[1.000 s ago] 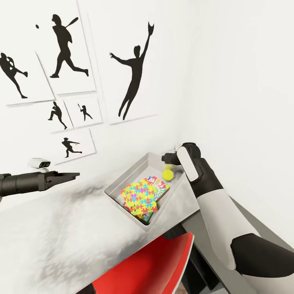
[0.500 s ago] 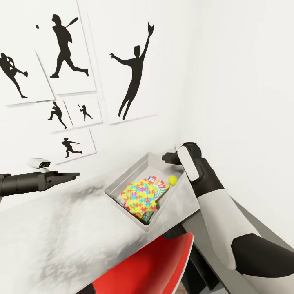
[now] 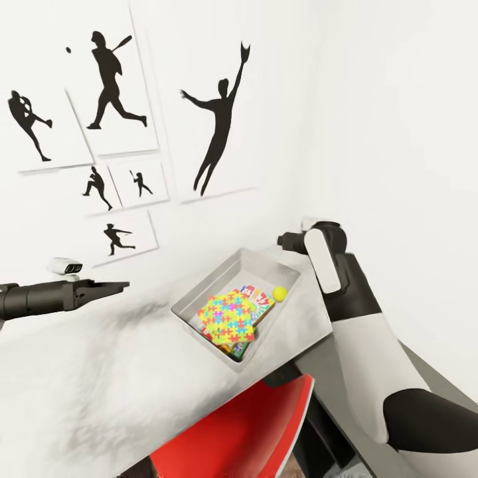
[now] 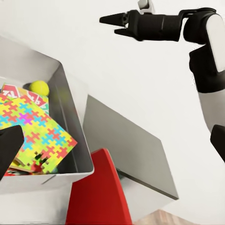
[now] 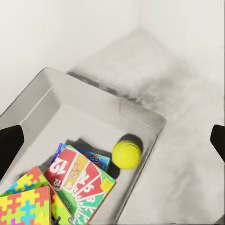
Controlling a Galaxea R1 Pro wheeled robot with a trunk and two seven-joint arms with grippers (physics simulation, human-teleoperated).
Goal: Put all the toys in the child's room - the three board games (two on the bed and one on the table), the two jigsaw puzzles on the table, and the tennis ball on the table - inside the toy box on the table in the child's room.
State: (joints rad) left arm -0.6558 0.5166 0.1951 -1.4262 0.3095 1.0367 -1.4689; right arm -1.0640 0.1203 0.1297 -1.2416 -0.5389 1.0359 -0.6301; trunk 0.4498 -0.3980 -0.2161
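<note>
tennis ball [image 5: 126,154] against toy box [image 5: 93,98] wall

You can count one toy box [image 3: 219,282] holding one tennis ball [image 3: 279,292]. One jigsaw puzzle [image 3: 228,315] lies on top, with at least two board games [image 5: 79,180] showing beneath. Six baseball posters [image 3: 219,106] hang on the wall. There is one red chair [image 3: 245,431].

Board game [image 5: 79,180] cover — "12", "10"
</note>
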